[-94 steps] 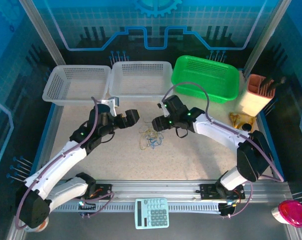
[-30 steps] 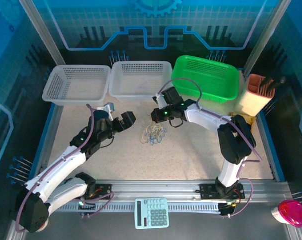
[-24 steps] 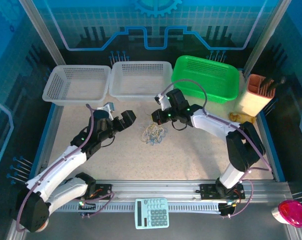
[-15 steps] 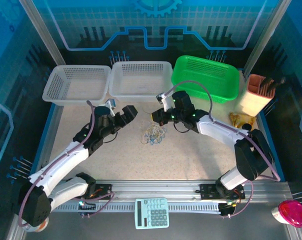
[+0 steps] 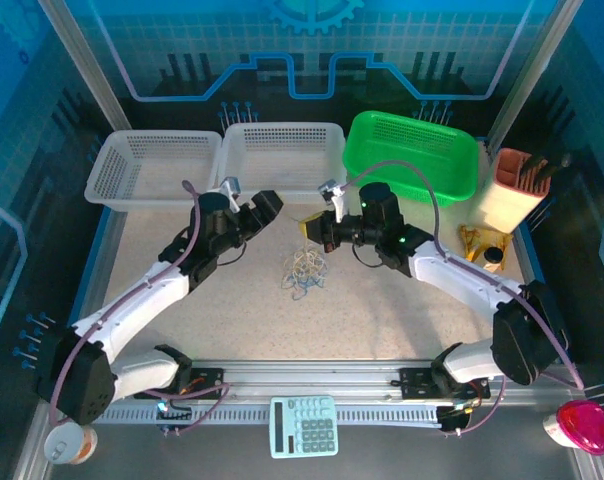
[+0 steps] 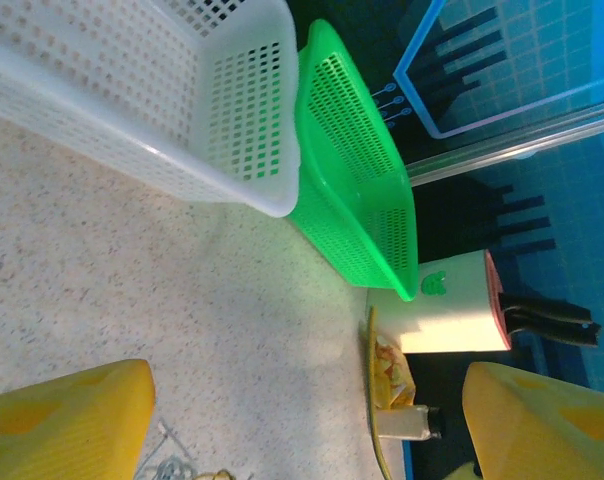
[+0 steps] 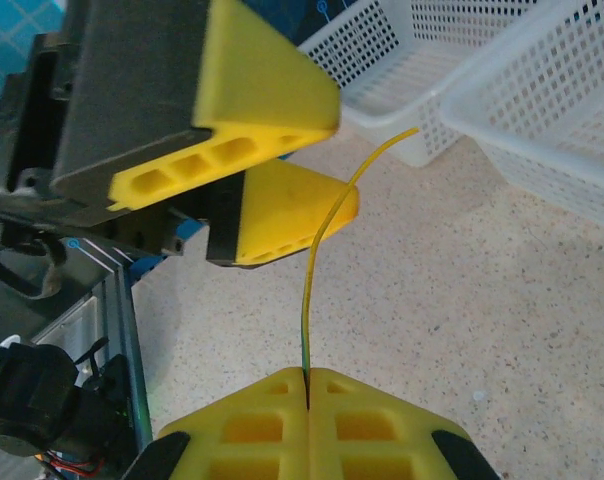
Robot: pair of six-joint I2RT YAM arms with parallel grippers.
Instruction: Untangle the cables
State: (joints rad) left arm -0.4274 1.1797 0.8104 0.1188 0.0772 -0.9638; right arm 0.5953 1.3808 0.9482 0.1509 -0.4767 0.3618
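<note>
Top external view puts the cables [image 5: 304, 270] in one small knotted heap at the middle of the bench [image 5: 402, 310], none laid apart, so the untangling looks barely begun. At 12 o'clock from the heap the right gripper [image 5: 312, 228] is closed on a single yellow strand [image 7: 327, 215], which rises from its pinched tips in the right wrist view. Whether its far end is free of the heap is too fine to tell. At 11 o'clock the left gripper [image 5: 267, 208] has its jaws apart beside that strand, holding nothing. Every cable is yet to be separated.
</note>
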